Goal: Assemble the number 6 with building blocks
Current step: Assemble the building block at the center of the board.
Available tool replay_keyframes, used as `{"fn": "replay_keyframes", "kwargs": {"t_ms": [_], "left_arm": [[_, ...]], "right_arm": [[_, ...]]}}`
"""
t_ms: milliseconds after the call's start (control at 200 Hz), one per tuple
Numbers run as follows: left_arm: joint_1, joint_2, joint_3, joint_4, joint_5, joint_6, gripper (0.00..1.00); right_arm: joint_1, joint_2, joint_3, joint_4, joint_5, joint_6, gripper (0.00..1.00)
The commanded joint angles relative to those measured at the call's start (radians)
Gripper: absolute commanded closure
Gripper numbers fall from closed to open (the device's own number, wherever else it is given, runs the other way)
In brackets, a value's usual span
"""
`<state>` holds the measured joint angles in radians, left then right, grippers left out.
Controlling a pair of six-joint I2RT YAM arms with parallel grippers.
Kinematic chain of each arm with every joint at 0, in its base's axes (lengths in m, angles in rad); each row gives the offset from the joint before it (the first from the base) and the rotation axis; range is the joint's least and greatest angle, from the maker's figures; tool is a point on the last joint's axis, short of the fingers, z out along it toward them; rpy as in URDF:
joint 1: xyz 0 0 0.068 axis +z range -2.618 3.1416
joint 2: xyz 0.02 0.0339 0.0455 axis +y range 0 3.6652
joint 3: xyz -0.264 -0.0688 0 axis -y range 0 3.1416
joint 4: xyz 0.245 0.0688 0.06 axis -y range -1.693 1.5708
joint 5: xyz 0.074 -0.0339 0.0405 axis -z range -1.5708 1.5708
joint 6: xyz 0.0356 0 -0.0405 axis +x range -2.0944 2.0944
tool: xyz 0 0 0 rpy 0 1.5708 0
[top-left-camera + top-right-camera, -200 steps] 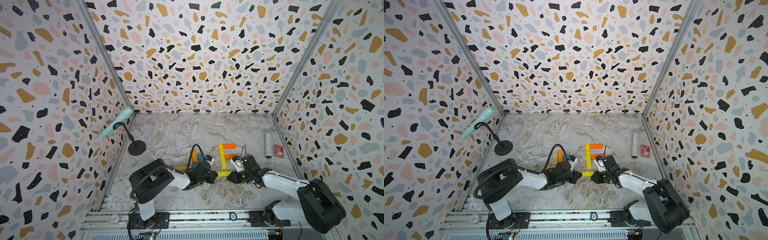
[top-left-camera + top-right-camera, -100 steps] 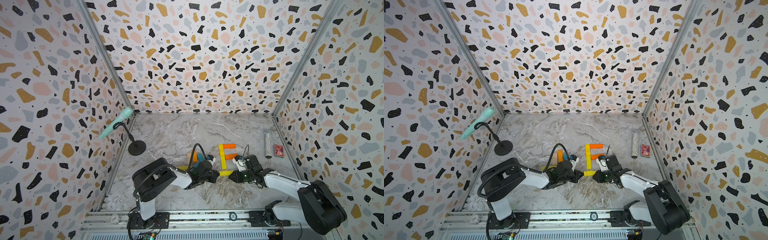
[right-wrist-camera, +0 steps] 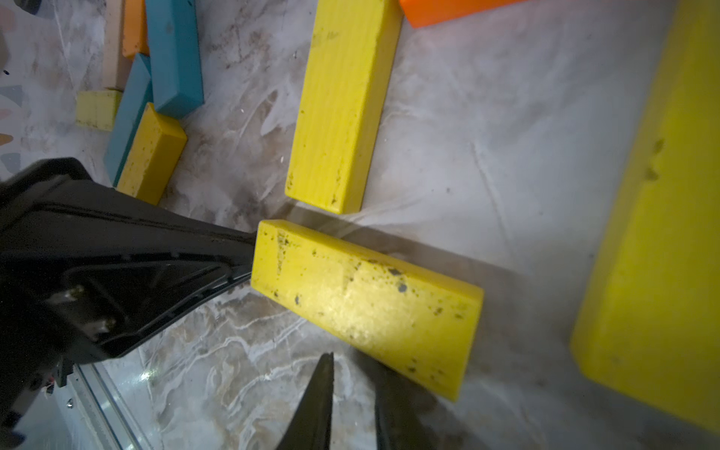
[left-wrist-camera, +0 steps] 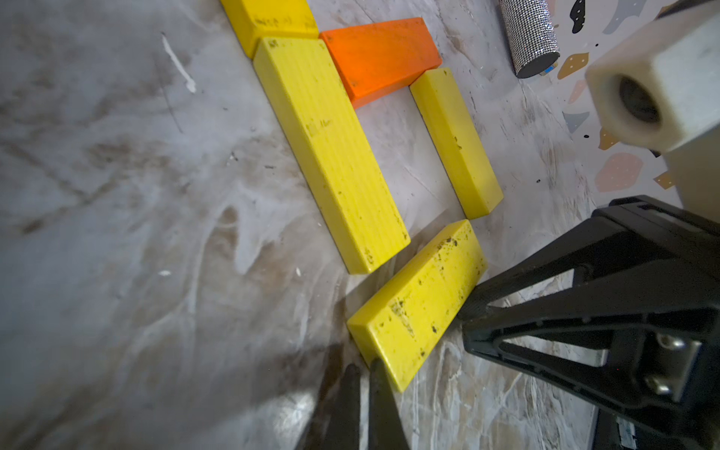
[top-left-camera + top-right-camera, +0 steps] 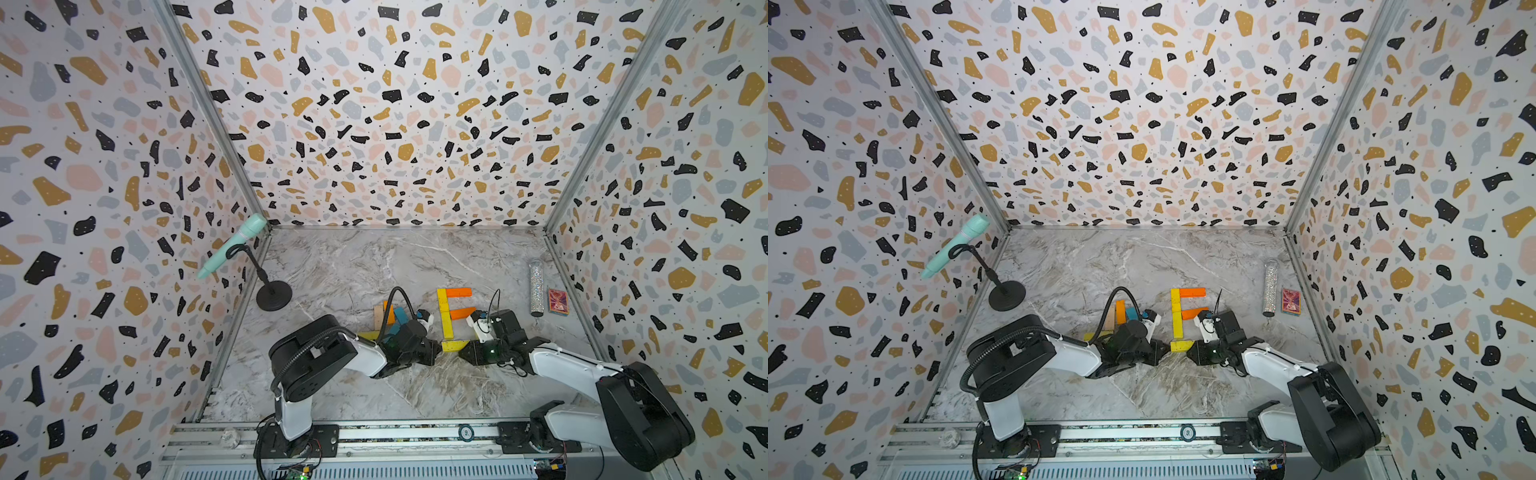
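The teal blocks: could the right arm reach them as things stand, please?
Probably not directly: the left gripper and its arm lie between the right gripper and the teal blocks, so it would have to cross them.

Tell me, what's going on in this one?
Two robot arms are laying coloured blocks into a 6 on the marble table. Five pieces are down. The last yellow block lies crooked at the bottom of the loop, with a claw at each end: the shut left claw and the right claw. Neither grips it. Spare blocks lie aside.
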<state>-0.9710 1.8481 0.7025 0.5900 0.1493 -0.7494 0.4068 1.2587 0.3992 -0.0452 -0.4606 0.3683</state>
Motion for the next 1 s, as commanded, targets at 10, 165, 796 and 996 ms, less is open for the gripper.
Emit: {"fn": "replay_keyframes", "kwargs": {"t_ms": [10,165,796,996], "left_arm": [[-0.008,0.026,0.013,0.017,0.004,-0.007,1.0],[-0.008,0.016,0.002,0.016,-0.005,-0.01,1.0],[-0.011,0.03,0.025,0.006,-0.014,-0.005,1.0],[-0.014,0.029,0.016,0.014,-0.022,-0.011,1.0]], "right_arm": [[-0.003,-0.022,0.004,-0.014,-0.021,-0.015,0.78],[-0.004,-0.022,-0.002,-0.001,-0.035,-0.009,0.78],[-0.005,0.002,-0.002,0.018,-0.029,0.006,0.78],[-0.005,-0.015,-0.009,0.011,-0.02,0.009,0.78]]}}
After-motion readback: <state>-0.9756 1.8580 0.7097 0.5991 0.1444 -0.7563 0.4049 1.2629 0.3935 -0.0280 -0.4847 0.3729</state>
